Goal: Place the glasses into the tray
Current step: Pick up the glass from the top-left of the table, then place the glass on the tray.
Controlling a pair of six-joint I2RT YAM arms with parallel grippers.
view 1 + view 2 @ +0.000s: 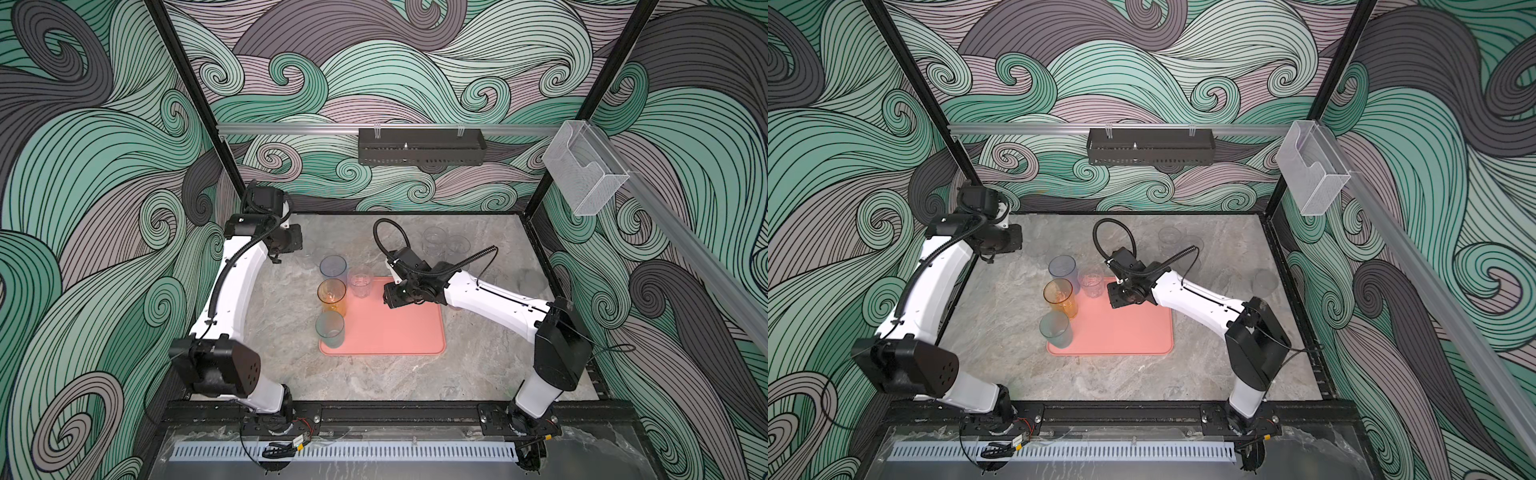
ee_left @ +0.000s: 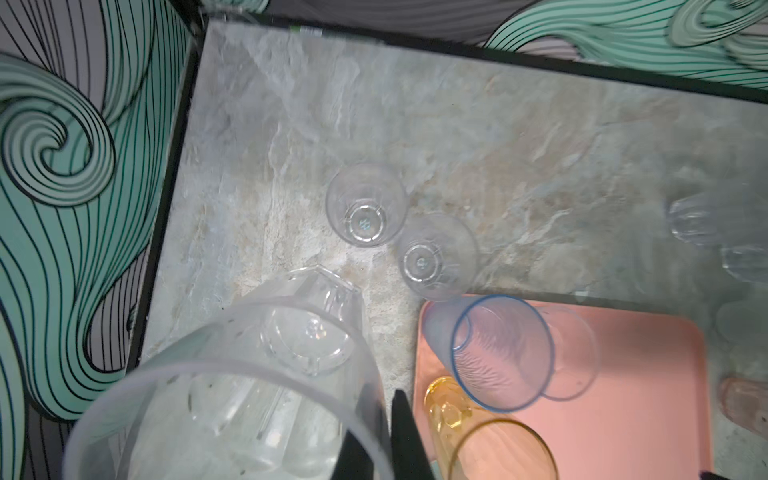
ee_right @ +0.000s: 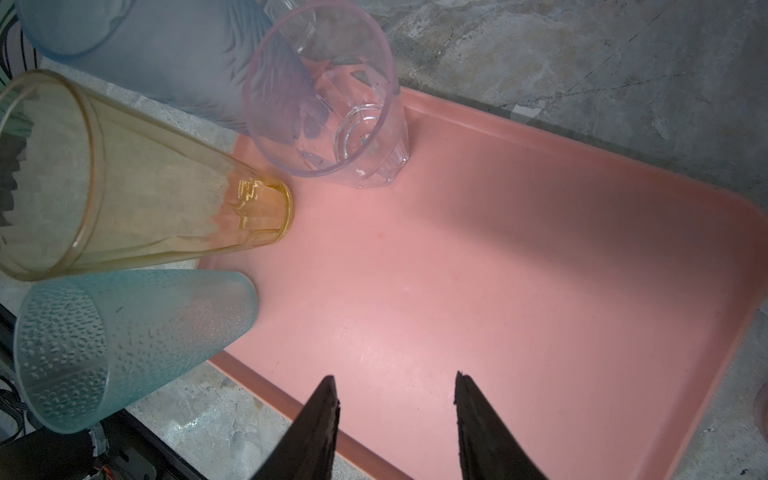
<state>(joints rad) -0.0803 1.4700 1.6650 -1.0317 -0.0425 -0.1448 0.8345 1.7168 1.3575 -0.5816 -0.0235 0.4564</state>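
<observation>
Right now the salmon-pink tray (image 1: 395, 328) lies flat at the middle of the table (image 1: 291, 374), and four glasses stand upright on it. A blue-grey tumbler (image 1: 333, 268) is at its 11 o'clock corner, an orange tumbler (image 1: 332, 295) at 9 o'clock, and a teal tumbler (image 1: 330, 330) at the 7 o'clock corner. A short clear glass (image 1: 360, 282) sits on the far edge, just beside the blue-grey one. The right gripper (image 3: 395, 378) hovers over the tray's 1 o'clock part. Its fingers stand apart with only bare pink tray between them, so it holds nothing. The left arm (image 1: 241, 282) reaches to the table's 10 o'clock corner. There the left gripper (image 2: 382, 411) is pinched tight on the rim of a clear tumbler (image 2: 187, 395), one finger inside the wall and one outside. That tumbler's base hangs well above the table, though the wrist hides it from above. Off the tray, a clear goblet (image 2: 365, 205) and a second goblet (image 2: 436, 257) stand side by side near its 11 o'clock corner. Two more clear glasses (image 1: 434, 240) stand together at the table's 1 o'clock, and a greyish glass (image 1: 532, 281) stands alone at 3 o'clock.
</observation>
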